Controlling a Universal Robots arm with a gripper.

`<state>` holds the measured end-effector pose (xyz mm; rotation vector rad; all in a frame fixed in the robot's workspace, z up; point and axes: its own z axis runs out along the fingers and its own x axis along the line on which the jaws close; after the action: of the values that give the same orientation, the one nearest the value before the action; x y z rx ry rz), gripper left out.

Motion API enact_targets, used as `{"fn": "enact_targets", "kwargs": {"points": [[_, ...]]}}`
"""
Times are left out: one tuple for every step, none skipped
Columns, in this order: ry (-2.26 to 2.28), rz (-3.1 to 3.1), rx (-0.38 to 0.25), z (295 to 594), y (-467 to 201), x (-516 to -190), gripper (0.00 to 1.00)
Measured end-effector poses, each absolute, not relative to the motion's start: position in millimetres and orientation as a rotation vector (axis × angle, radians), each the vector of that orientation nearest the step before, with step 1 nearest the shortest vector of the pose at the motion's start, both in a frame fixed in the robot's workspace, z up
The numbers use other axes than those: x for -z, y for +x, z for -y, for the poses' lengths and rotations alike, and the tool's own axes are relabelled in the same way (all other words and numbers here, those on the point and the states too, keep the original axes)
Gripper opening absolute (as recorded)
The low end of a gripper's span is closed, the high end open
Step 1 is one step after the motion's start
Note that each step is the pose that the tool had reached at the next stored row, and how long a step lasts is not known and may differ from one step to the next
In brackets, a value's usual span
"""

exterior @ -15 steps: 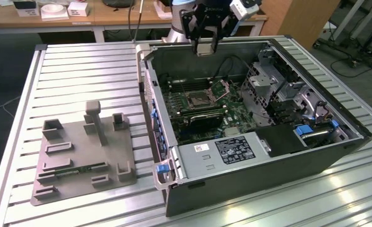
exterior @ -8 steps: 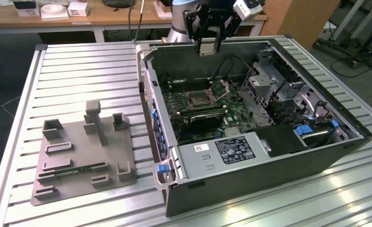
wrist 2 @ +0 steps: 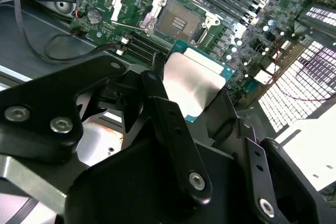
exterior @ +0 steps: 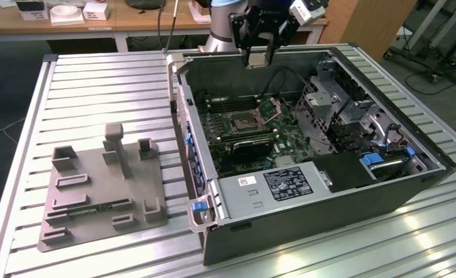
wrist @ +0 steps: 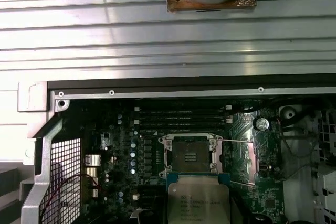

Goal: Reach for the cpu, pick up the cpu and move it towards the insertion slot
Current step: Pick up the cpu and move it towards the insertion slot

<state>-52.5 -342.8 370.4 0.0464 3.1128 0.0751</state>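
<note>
My gripper (exterior: 257, 59) hangs over the far wall of the open computer case (exterior: 305, 214), shut on the cpu (exterior: 256, 65). In the second wrist view the cpu (wrist 2: 195, 77) shows its pale silver top and a teal edge, clamped between the black fingers (wrist 2: 157, 95) of the gripper (wrist 2: 193, 95). The insertion slot (wrist 2: 180, 22) lies just beyond it, open, with a dark centre and its metal plate swung aside. In the first wrist view the cpu (wrist: 197, 200) sits right beside the insertion slot (wrist: 190, 155). In the exterior view the insertion slot (exterior: 241, 121) is well below the gripper, on the green board.
A grey plastic tray (exterior: 96, 185) with a narrow green circuit strip (exterior: 88, 209) lies on the ribbed metal table (exterior: 96, 87), at the exterior view's left of the case. Memory slots (wrist: 181, 116), cables (wrist 2: 63, 51) and a drive cage (exterior: 332, 98) crowd the case around the socket.
</note>
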Motion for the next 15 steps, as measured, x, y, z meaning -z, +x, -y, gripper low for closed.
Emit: {"fn": "enact_targets", "kwargs": {"points": [[0.046,-3.113,-0.075,342.7,-52.5,-370.3,0.55],[0.047,-3.113,-0.075,342.7,-52.5,-370.3,0.55],[0.047,-3.113,-0.075,342.7,-52.5,-370.3,0.55],[0.047,-3.113,-0.075,342.7,-52.6,-370.3,0.55],[0.047,-3.113,-0.075,342.7,-53.0,-370.3,0.55],[0.046,-3.113,-0.075,342.7,-53.2,-370.3,0.55],[0.046,-3.113,-0.075,342.7,-53.4,-370.3,0.55],[0.046,-3.113,-0.075,342.7,-53.7,-370.3,0.55],[0.046,-3.113,-0.075,342.7,-53.9,-370.3,0.55],[0.046,-3.113,-0.075,342.7,-54.2,-370.3,0.55],[0.046,-3.113,-0.075,342.7,-54.4,-370.3,0.55],[0.046,-3.113,-0.075,342.7,-54.7,-370.3,0.55],[0.046,-3.113,-0.075,342.7,-54.9,-370.3,0.55],[0.046,-3.113,-0.075,342.7,-55.1,-370.3,0.55],[0.046,-3.113,-0.075,342.7,-55.4,-370.3,0.55]]}}
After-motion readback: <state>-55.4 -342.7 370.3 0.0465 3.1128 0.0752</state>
